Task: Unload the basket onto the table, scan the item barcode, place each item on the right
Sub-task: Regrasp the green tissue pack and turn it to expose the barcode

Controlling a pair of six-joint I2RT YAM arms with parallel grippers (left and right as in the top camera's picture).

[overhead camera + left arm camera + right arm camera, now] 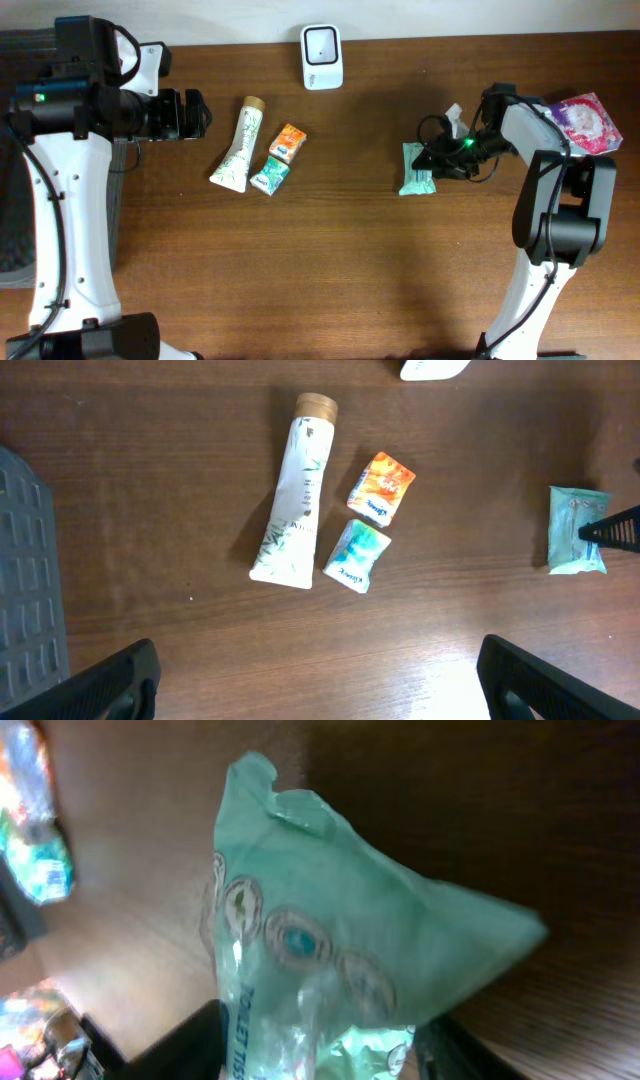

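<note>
On the desk [330, 270]: one scanner, one tube, two small packets, one green pack and one pink packet.
Scanner [322, 56]: one, white, at the far edge near the middle.
Tube [238, 145]: one, pale with a tan cap, lying left of centre with the cap pointing far.
Small packets: two, just right of the tube. The orange packet [287, 142] is the farther one and the teal packet [269, 175] the nearer, close together.
Green pack [413, 168]: one, right of centre, well apart from the scanner and at the tip of the right hand.
Pink packet [585, 122]: one, at the far right, behind the right arm.
Left hand [205, 113]: fingers wide apart, holding nothing, left of the tube.
Right hand [432, 167]: closing on the green pack, with its dark fingers [190, 1045] against both sides of one end in the wrist view.
</note>
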